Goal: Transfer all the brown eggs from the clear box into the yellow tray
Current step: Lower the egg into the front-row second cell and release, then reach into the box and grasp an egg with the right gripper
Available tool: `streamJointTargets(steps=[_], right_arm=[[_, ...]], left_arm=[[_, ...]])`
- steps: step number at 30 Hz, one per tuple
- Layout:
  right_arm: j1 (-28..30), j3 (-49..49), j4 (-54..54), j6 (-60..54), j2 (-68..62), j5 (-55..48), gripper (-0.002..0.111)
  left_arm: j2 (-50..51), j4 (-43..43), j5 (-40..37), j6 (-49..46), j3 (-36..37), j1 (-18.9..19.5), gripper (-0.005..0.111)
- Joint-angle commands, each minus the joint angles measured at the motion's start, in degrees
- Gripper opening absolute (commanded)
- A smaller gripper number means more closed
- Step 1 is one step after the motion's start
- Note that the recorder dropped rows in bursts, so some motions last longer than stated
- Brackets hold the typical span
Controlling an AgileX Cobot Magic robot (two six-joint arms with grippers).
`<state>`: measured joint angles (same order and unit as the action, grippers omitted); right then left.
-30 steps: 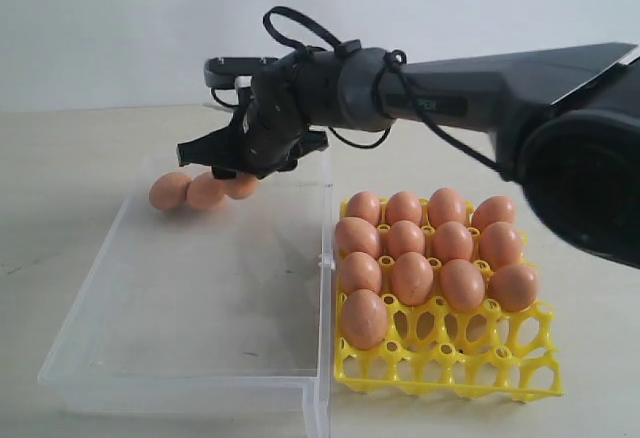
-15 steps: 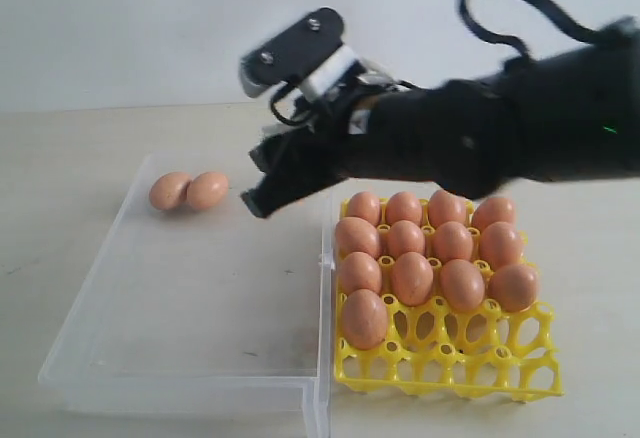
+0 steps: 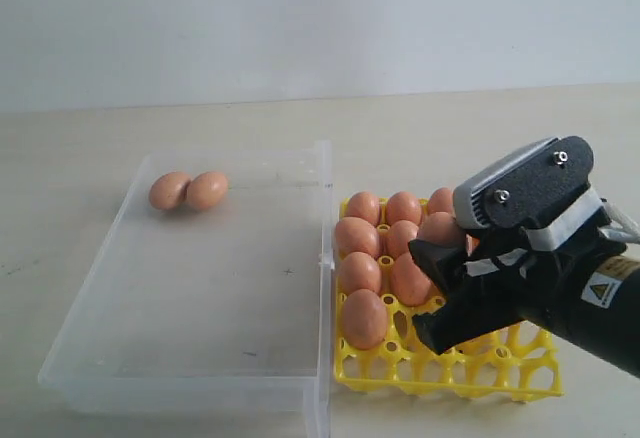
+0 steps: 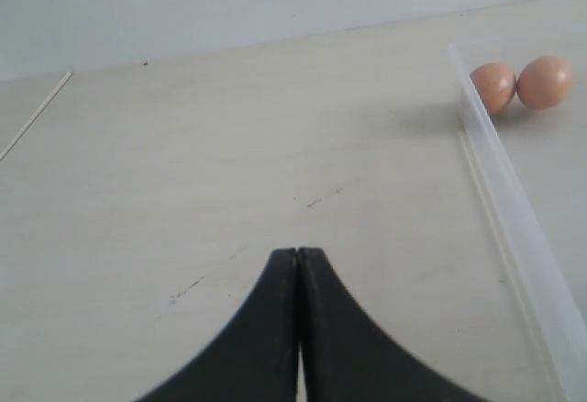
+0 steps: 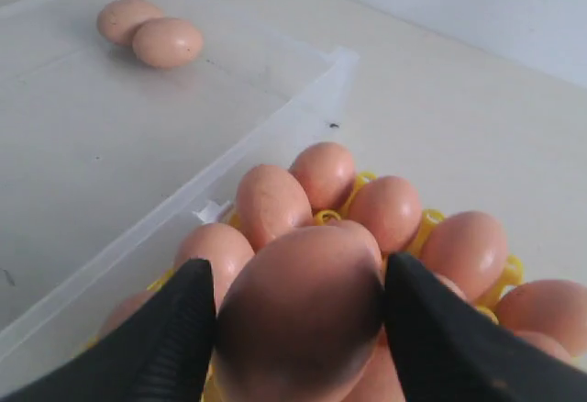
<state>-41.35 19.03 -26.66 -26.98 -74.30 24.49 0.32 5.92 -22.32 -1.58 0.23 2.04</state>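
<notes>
Now the right gripper (image 5: 303, 329) hugs a brown egg (image 5: 298, 278) over the yellow tray (image 3: 440, 378) so it won't fall; the left gripper (image 4: 297, 310) is pinched together, empty

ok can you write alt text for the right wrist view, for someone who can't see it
The right claw grips a brown egg over the yellow tray, whose visible cups already hold other eggs. Beyond it, two more eggs lie side by side in the clear box.
</notes>
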Motion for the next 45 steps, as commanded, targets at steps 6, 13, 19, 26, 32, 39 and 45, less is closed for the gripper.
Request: streamJointTargets(steps=[6,13,19,26,32,39,45], right_arm=[[0.01,-3.52,0.13,9.82,-1.66,3.11,0.000],[0.01,-3.70,9.70,18.73,-2.51,2.68,0.000],[0.01,-3.70,14.00,22.27,-7.06,4.04,0.000],[0.01,-3.70,14.97,22.47,-12.57,10.38,0.014],[0.01,-3.09,14.97,22.13,-13.84,10.38,0.057],[0.01,-1.22,9.35,13.15,-9.96,4.07,0.061],[0.01,13.35,13.98,14.24,-1.90,-18.58,0.001]], left_arm=[[-0.32,-0.14,0.52,0.26,-0.23,-0.33,0.000],[-0.32,-0.14,0.52,0.26,-0.23,-0.33,0.000],[-0.32,-0.14,0.52,0.26,-0.23,-0.33,0.000],[-0.32,-0.14,0.52,0.26,-0.23,-0.33,0.000],[-0.32,-0.14,0.52,0.26,-0.23,-0.33,0.000],[-0.32,-0.14,0.52,0.26,-0.23,-0.33,0.000],[-0.32,-0.14,0.52,0.26,-0.23,-0.33,0.000]])
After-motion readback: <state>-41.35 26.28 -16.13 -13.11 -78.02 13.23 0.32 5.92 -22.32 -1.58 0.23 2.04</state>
